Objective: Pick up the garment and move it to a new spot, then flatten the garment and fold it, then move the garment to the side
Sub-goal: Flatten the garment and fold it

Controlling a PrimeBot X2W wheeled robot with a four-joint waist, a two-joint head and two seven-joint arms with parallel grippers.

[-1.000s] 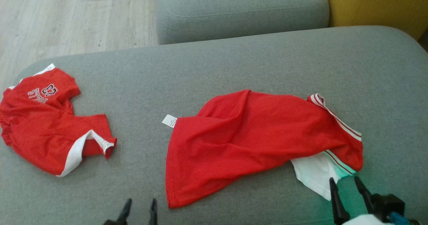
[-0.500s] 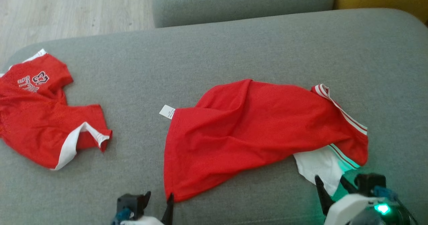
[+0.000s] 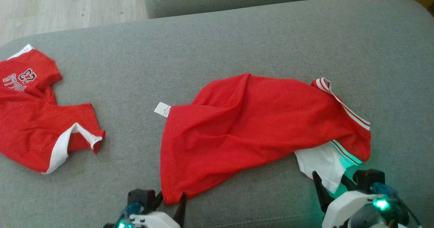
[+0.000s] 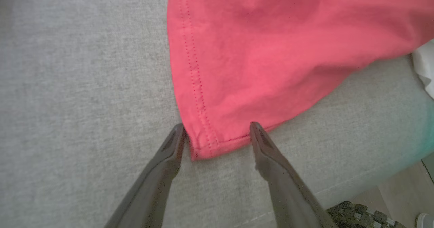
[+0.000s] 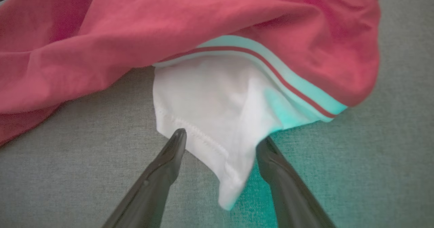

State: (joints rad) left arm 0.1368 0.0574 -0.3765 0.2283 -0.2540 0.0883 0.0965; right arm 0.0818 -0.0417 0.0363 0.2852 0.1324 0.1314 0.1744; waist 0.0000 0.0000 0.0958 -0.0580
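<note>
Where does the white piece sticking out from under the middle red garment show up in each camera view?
Head view: the white piece is at the lower right, under the red garment's near edge, its tip between the right gripper's open fingers.
Left wrist view: a white sliver at the right edge.
Right wrist view: centre, its tip between the fingers.
Shared landmark: the red garment's cloth bordering it.

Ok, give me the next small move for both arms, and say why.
Probably close both pincers. The left pincer stands open astride the red hem corner of the garment, and the right pincer stands open astride its white sleeve tip; both cloth edges lie between the jaws on the cushion, not yet gripped.
</note>
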